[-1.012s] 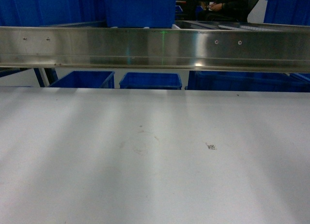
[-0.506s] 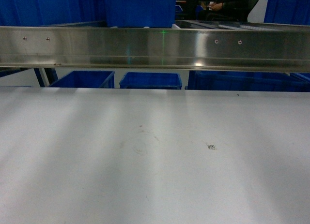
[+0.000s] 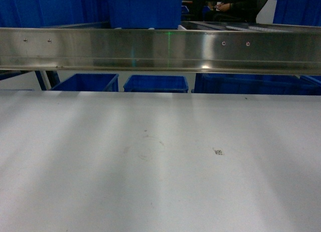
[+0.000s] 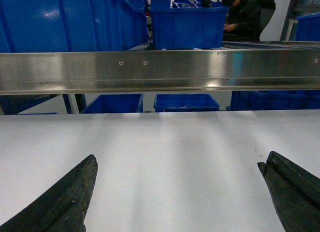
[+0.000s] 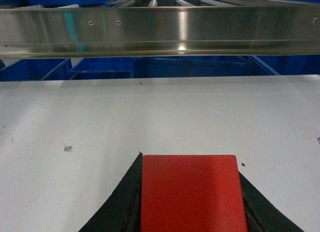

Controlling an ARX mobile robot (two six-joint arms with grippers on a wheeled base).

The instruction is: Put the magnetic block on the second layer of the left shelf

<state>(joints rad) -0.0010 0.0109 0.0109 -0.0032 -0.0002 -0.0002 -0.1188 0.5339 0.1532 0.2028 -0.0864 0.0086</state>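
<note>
The magnetic block (image 5: pixel 192 194), a plain bright red cube, fills the bottom of the right wrist view, and my right gripper (image 5: pixel 189 162) is shut on it, one dark finger on each side. It hangs just above a white surface (image 5: pixel 160 111). My left gripper (image 4: pixel 179 159) is open and empty over the same surface (image 4: pixel 175 137). A stainless-steel shelf rail (image 3: pixel 160 49) crosses ahead, and roller tracks (image 5: pixel 165 1) show behind it in the right wrist view. I cannot tell which shelf layer this rail is. Neither gripper appears in the head view.
Blue bins (image 3: pixel 155 83) stand below and behind the rail, and larger ones (image 4: pixel 187 21) sit above it. A seated person (image 4: pixel 245 14) is at the far back right. A small printed mark (image 3: pixel 218 152) lies on the white surface (image 3: pixel 75 182).
</note>
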